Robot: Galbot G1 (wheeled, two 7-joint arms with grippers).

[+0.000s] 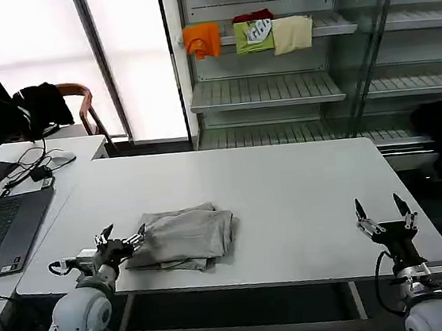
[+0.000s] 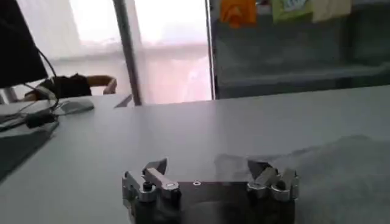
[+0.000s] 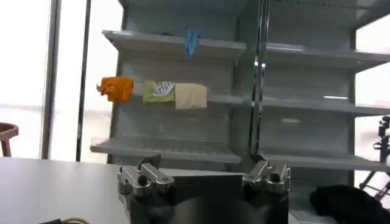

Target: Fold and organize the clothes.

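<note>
Shirt (image 1: 184, 237) just beside left end effector (image 1: 122, 240)

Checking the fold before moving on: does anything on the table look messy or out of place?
The grey shirt lies in a loose, uneven bundle near the table front edge, its edges not squared. The left gripper sits open at its side; the right gripper waits open, apart.

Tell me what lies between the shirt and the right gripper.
Only bare table between shirt and right gripper, per the head view.
</note>
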